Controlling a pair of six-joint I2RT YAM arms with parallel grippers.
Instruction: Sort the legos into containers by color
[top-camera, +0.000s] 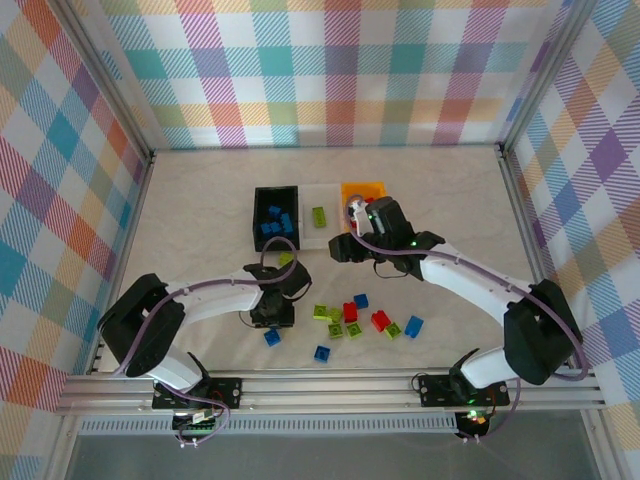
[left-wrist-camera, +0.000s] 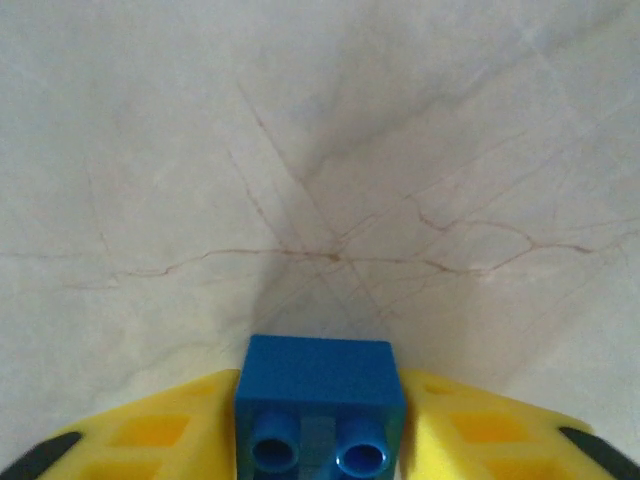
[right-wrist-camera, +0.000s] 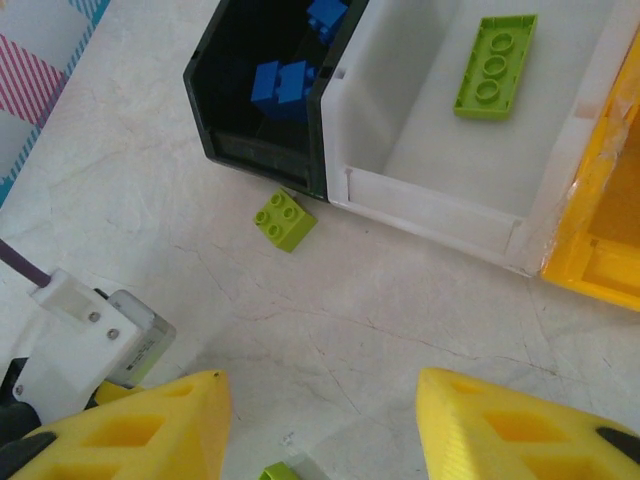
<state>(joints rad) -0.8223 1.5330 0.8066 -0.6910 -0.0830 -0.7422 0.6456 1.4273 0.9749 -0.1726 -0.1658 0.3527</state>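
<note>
The left gripper is clenched on a blue brick, which sits squarely between its two yellow fingers. The brick is blocky, with no clear long axis. Its studs point back toward the wrist, and two of them show at the lower edge of the left wrist view. One smooth side faces up in that view. Ahead of this gripper lies bare veined table.

The right gripper is spread wide with nothing between its fingers, and it hangs over the table. Ahead of it stand the three joined bins. The black bin is ahead and to the left, the white bin is straight ahead, and the orange bin is ahead and to the right.

A green plate lies flat in the white bin with its studs down. Its long axis runs away from the gripper and leans slightly right at the far end. Blue bricks lie in the black bin.

A small green brick rests studs up on the table. It is turned corner-on, just beside the near corner where the black and white bins meet.

In the top view, loose bricks in blue, red and green are scattered near the arms' bases, behind the right gripper.
</note>
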